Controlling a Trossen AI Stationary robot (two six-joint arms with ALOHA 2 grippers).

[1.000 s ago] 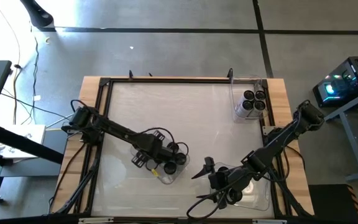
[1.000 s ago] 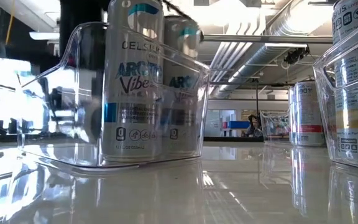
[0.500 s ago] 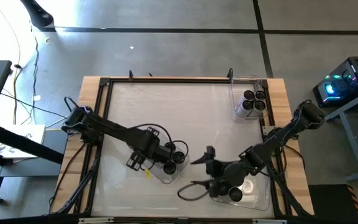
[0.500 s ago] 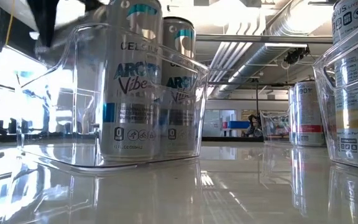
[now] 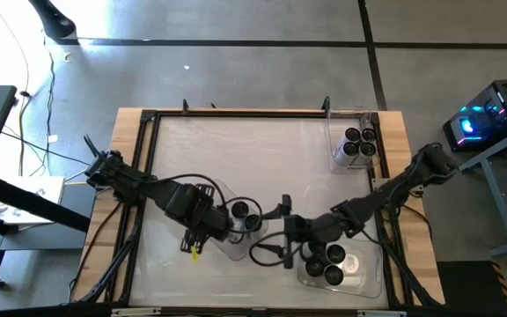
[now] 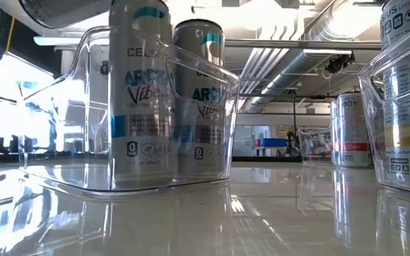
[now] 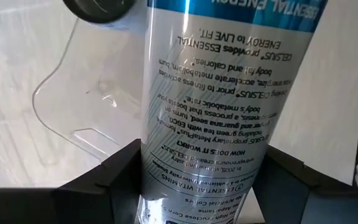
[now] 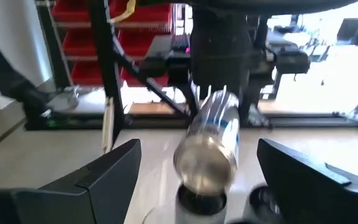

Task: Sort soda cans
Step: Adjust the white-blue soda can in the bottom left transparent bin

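Observation:
The soda cans are silvery with teal bands and dark tops. My left gripper (image 5: pixel 218 227) (image 7: pixel 201 190) is shut on one can (image 7: pixel 222 93) over the clear middle bin (image 5: pixel 236 246), where two more cans (image 5: pixel 238 211) (image 5: pixel 252 223) stand on its floor. In the low view the held can (image 6: pixel 141 107) is tilted above that bin. In the right wrist view it (image 8: pixel 210 143) is tilted over another can's dark top (image 8: pixel 201 200). My right gripper (image 5: pixel 271 231) (image 8: pixel 197 186) is open, just right of the middle bin, facing the held can. My left gripper pinches the can's side wall (image 7: pixel 166 177) between its two fingers (image 7: pixel 114 186), which lie across the can. It points almost straight down. The can's free end (image 8: pixel 201 171) points toward my right gripper. The can is clear of the bin floor.
A clear bin at the near right (image 5: pixel 368 273) holds several cans (image 5: pixel 322 262). Another clear bin at the far right corner (image 5: pixel 334 123) holds several cans (image 5: pixel 357 143). The table's far left part lies bare. A wooden frame (image 5: pixel 236 113) edges the table.
My left gripper has risen, and the held can has come up out of the middle bin. My right gripper, open throughout, has left the near right bin and moved left and toward the far edge, ending beside the middle bin.

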